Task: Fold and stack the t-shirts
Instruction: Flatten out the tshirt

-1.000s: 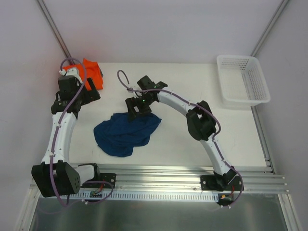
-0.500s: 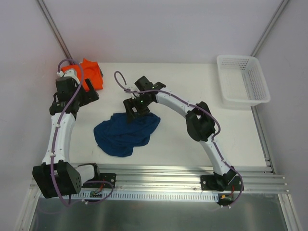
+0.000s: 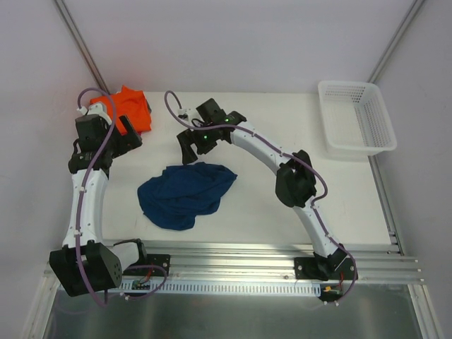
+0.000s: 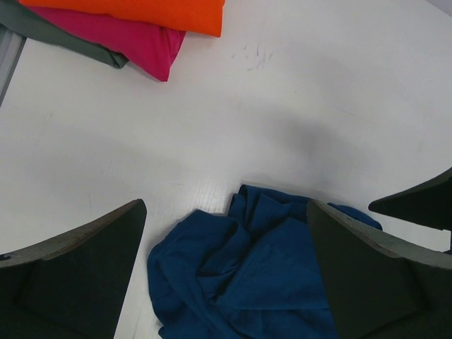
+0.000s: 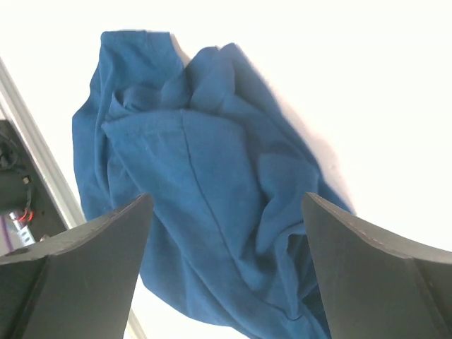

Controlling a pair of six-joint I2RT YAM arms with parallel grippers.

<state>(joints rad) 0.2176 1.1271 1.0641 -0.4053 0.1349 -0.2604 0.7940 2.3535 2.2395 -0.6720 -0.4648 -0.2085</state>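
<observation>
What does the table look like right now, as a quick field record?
blue t-shirt: crumpled, unfolded, mid-table
folded stack: orange over pink over grey, far-left corner
basket: white lattice, far-right corner
left fingers: open, empty, near the folded stack
right fingers: open, empty, by the blue t-shirt's far edge

Crumpled navy tee (image 4: 247, 272) between spread fingers (image 4: 78, 272)
</observation>
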